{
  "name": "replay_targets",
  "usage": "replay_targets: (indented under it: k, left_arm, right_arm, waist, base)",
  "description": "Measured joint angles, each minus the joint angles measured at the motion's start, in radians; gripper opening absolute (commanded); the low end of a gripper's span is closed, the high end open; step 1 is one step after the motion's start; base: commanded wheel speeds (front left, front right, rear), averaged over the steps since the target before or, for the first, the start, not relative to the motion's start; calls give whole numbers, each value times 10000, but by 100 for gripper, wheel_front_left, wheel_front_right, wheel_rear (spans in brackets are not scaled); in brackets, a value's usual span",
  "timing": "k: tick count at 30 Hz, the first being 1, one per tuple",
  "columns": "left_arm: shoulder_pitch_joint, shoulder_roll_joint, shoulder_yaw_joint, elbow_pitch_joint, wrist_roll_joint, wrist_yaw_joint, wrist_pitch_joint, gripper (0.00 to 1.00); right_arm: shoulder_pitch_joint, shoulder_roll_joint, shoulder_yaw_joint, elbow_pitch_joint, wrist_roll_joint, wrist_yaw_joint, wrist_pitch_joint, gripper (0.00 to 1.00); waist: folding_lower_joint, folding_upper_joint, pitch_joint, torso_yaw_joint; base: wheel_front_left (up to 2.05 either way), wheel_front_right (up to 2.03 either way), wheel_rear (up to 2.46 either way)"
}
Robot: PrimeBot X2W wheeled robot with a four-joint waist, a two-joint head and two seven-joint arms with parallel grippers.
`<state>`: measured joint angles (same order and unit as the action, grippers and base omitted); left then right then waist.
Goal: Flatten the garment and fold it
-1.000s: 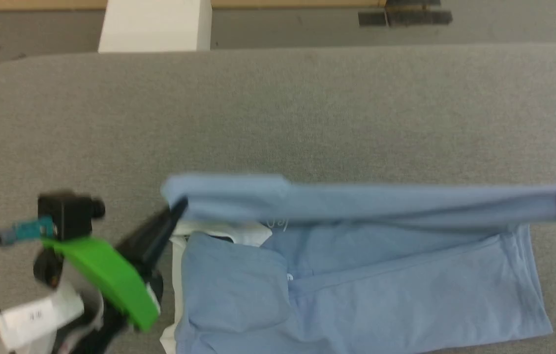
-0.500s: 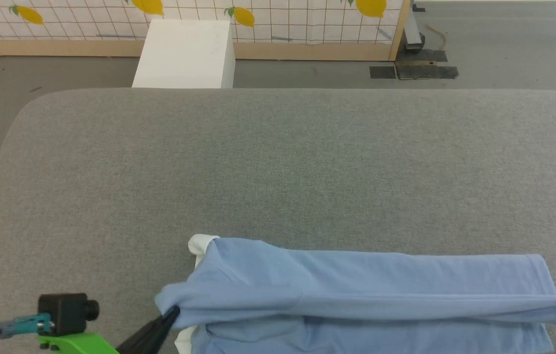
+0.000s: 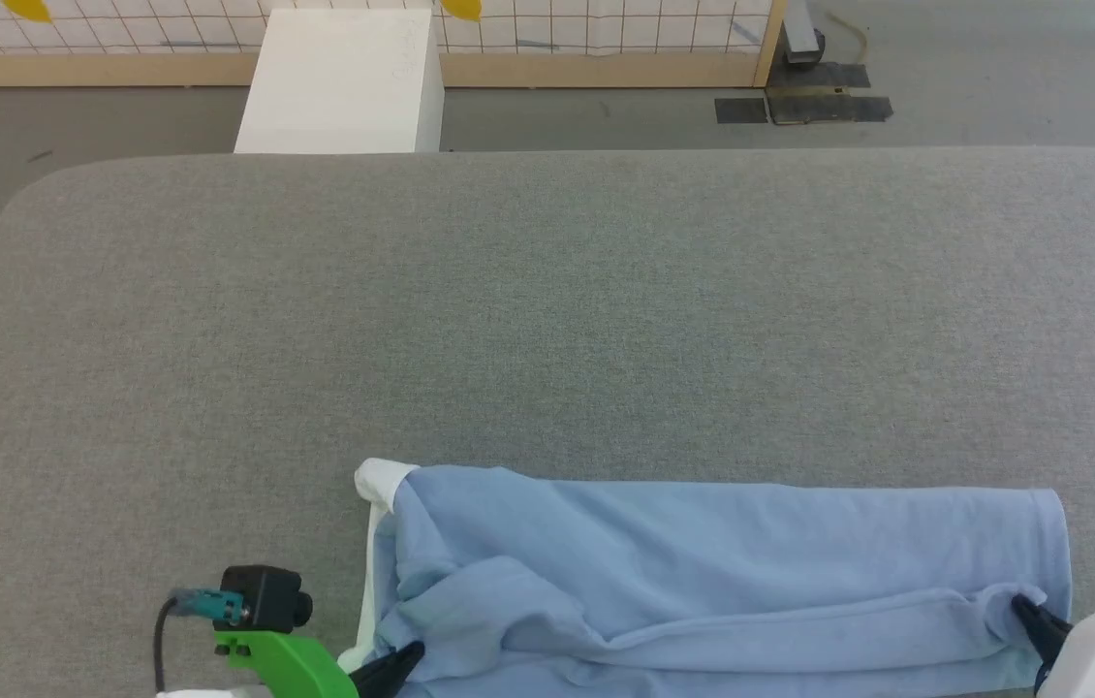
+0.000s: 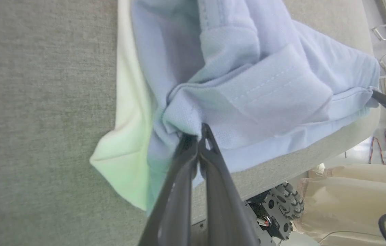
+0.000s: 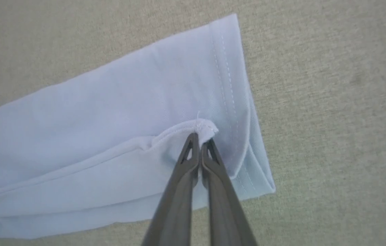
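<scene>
Near edge of grey table (image 3: 547,310): garment (image 3: 722,572) lies in a long folded band (white collar (image 3: 375,480) at left end). Left gripper (image 4: 200,131) clamped tight on bunched fabric; right gripper (image 5: 200,136) clamped on hem corner.

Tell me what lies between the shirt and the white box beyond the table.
Head view: bare grey tabletop runs from the shirt to the white box.

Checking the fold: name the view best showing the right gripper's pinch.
Right wrist view: right gripper shut on the garment's edge, close up. Head view: small tips, lower right. Left wrist view: one far finger.
</scene>
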<state>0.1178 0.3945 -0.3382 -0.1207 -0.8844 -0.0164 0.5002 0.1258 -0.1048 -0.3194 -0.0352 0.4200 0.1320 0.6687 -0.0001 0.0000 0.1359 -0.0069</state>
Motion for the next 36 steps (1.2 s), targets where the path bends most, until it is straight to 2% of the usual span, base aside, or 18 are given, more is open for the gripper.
replay_targets:
  k: [1, 2, 3, 4, 5, 6, 7, 8, 13, 18, 19, 22, 25, 29, 30, 31, 36]
  left_arm:
    - [-100, -15, -42, 226, 81, 0, -2, 0]
    - [-186, -48, -67, 416, 151, 0, -10, 2]
    - [-242, -84, -81, 535, 178, 0, -19, 17]
    - [-294, -130, -94, 656, 238, 2, -52, 33]
    - [-346, -171, -92, 750, 309, 13, -121, 45]
    - [-386, -198, -77, 798, 343, 17, -196, 60]
    - [-431, -213, -65, 825, 351, 19, -245, 93]
    - [-468, -232, -46, 813, 351, 35, -313, 100]
    - [-460, -318, 334, 61, 322, 123, -790, 100]
    - [77, -416, 1151, -1741, 255, 525, -1722, 100]
    - [364, -493, 1536, -2316, 372, 683, -2353, 100]
    - [474, -656, 2243, -2836, 1246, 1066, -3854, 100]
    - [470, -1212, 2646, -2926, 1916, 1312, -5497, 100]
    - [565, -1333, 2853, -2477, 3108, 1469, -6991, 100]
    - [627, -1329, 2890, -2322, 3476, 1513, -7214, 100]
    - [783, -1448, 2840, -1992, 4314, 1584, -7494, 100]
    - [882, -1829, 2637, -1753, 4654, 1388, -7530, 100]
  right_arm:
    - [-44, -27, 48, 161, -54, 0, 0, 0]
    - [-81, -35, 63, 322, -96, 0, 0, 5]
    - [-108, -33, 52, 453, -113, 0, 0, 32]
    - [-128, -36, 52, 558, -155, 0, -8, 72]
    - [-152, -42, 44, 614, -182, 0, -88, 100]
    - [-201, -40, 23, 648, -217, 0, -192, 100]
    - [-278, -50, 8, 675, -245, 0, -282, 100]
    - [-347, -67, 13, 658, -238, 0, -336, 100]
    - [-414, -144, -253, -230, 217, 0, -416, 100]
    - [53, -111, -1011, -2054, 673, 0, -353, 100]
    - [261, -56, -1185, -2591, 656, 0, -360, 100]
    - [424, 27, -1237, -3051, 518, 0, -593, 100]
    - [428, 96, -1103, -3095, 232, 0, -945, 100]
    - [428, 98, -798, -2819, -98, 0, -1258, 100]
    - [427, 81, -709, -2663, -196, 0, -1298, 100]
    - [430, 44, -629, -2084, -399, 0, -1367, 100]
    - [437, -180, -604, -1083, -518, 0, -1381, 100]
  waist:
    - [0, 0, 3, 3]
    - [0, 0, 4, 7]
    - [0, 0, 6, 10]
    - [0, 0, 17, 16]
    - [0, 0, 44, 20]
    - [0, 0, 76, 20]
    - [0, 0, 122, 16]
    - [0, 0, 172, 11]
    - [0, 0, 356, 5]
    - [0, 0, 326, 12]
    - [0, 0, 287, 9]
    - [0, 0, 223, -10]
    - [1, 0, 173, -24]
    - [0, 0, 111, -30]
    - [0, 0, 96, -25]
    - [0, 0, 58, 45]
    - [1, 0, 47, 292]
  base:
    - [0, 0, 0]
    - [0, 0, 0]
    - [0, 0, 0]
    - [0, 0, 0]
    - [0, 0, 0]
    - [0, 0, 0]
    - [0, 0, 0]
    - [0, 0, 0]
    - [0, 0, 0]
    - [0, 0, 0]
    - [0, 0, 0]
    - [0, 0, 0]
    - [0, 0, 0]
    - [0, 0, 0]
    - [0, 0, 0]
    - [0, 0, 0]
    - [0, 0, 0]
